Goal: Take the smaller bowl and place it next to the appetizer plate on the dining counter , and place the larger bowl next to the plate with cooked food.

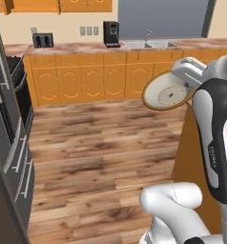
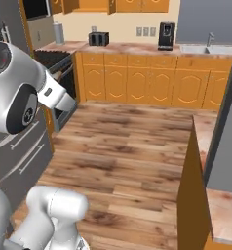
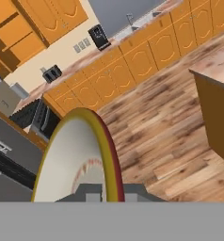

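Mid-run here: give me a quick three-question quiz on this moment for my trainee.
1. True or false: the hand carries the smaller bowl in the air, tipped on edge.
2. Which appliance stands just left of the sink on the wall counter? A toaster, B coffee machine, C kettle.
3. Fill in: the floor is made of ____ planks.

Key: 1 true; 2 B, the coffee machine; 3 wooden.
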Motion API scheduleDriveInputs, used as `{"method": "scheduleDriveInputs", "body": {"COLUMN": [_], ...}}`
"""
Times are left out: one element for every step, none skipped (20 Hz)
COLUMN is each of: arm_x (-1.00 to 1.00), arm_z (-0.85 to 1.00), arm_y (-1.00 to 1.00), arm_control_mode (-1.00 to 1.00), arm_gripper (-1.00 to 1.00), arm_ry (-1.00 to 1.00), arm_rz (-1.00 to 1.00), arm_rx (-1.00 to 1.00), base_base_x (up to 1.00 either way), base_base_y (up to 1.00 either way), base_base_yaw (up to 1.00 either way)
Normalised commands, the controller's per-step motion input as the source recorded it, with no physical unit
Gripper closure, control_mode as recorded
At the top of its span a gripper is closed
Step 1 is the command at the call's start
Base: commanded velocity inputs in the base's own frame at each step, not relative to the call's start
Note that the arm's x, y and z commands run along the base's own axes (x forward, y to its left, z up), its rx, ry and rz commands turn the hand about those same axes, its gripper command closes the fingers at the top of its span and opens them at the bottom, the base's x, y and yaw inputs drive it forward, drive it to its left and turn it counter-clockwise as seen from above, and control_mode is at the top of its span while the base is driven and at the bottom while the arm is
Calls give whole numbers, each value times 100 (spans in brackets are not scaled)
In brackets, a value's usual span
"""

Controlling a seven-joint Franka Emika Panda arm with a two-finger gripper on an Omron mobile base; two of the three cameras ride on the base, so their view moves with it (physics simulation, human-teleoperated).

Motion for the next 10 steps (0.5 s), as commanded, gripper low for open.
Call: {"method": "scheduleDriveInputs", "body": {"arm_x": [0,0,0,0,0,0,0,0,0,0], "arm_z": [0,0,0,0,0,0,0,0,0,0], "arm_y": [0,0,0,0,0,0,0,0,0,0], "arm_control_mode": [100,100,100,100,100,100,100,100,100,100], "arm_gripper": [100,100,100,100,100,100,100,100,100,100], "arm_ry": [0,0,0,0,0,0,0,0,0,0], "arm_rz": [0,0,0,0,0,0,0,0,0,0], "arm_rx": [0,0,0,0,0,0,0,0,0,0], "base_base_x": [-100,-100,-100,-100,-100,-100,-94,-82,-51,-23], "base_base_y": [-37,-44,-46,-49,-49,-49,-47,-46,-54,-69], "base_base_yaw": [-2,-3,-3,-3,-3,-2,-2,-1,-1,-1]}}
